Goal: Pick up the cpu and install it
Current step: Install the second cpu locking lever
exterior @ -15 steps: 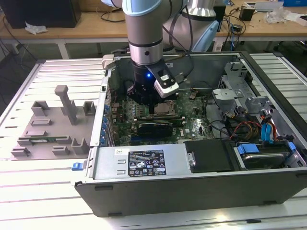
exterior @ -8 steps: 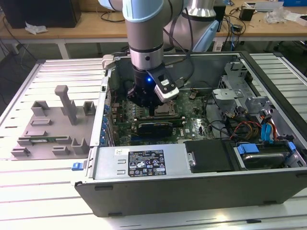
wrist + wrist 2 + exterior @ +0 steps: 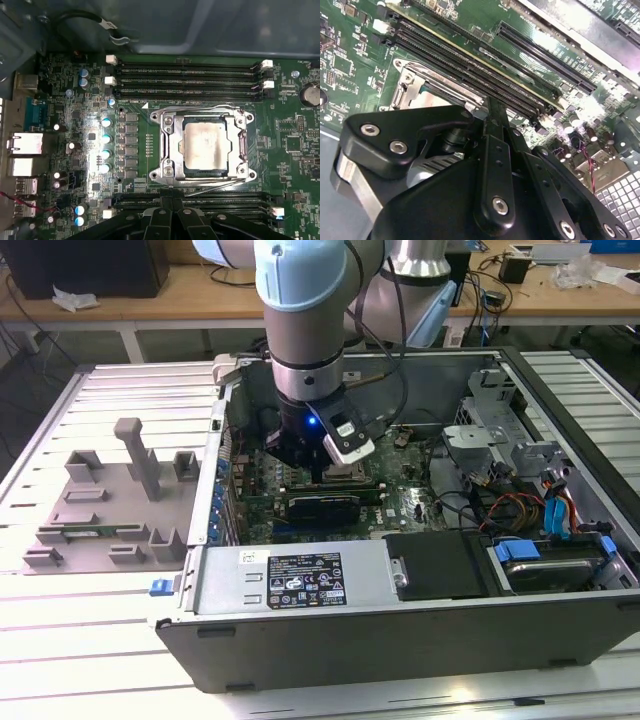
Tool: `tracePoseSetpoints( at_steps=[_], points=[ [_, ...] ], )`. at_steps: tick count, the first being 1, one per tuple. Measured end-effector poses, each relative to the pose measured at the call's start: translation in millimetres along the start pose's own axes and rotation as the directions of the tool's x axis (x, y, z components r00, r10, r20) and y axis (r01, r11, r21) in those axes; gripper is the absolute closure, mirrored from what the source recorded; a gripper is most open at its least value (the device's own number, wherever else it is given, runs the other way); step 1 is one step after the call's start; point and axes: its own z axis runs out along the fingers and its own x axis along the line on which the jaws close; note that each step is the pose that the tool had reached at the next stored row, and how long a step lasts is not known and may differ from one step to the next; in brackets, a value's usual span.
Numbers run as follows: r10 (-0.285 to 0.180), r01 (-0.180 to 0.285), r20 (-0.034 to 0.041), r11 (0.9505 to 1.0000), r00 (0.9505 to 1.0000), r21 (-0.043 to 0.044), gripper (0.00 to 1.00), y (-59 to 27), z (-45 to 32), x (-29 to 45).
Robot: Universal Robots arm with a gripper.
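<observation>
Cpu (image 3: 204,146) apparently seated in socket (image 3: 170,148)

The arm (image 3: 305,315) is round, grey and light blue, with black cables at two o'clock. Its gripper (image 3: 492,112) is black, with shiny round screws (image 3: 500,205).

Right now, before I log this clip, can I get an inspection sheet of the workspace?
Surface: ribbed metal table carrying an open computer case.
Job's things: cpu lies inside the socket frame on the motherboard.
Clutter: grey fixture blocks at the exterior view's left.
Claw: the claw is down inside the case above the socket; nothing seen in it.
Cables: coloured wiring by the drive bays.
Surroundings: wooden bench behind.
</observation>
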Motion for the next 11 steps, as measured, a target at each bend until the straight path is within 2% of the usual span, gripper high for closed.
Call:
tracePoseSetpoints(
  at_steps=[2,4,8,11],
  points=[
    [0.001,-0.001,-0.0001,0.9999,1.0,-0.0134,0.89,-2.5,1.0,0.1],
    [0.002,-0.002,-0.0001,0.9994,1.0,-0.0349,0.89,-5.1,2.5,0.2],
    [0.004,-0.004,0.0,0.9977,1.0,-0.0678,0.89,-6.8,5.5,0.4],
    [0.005,-0.005,0.0,0.9965,1.0,-0.0832,0.89,-7.4,8.4,0.6]
  ],
)
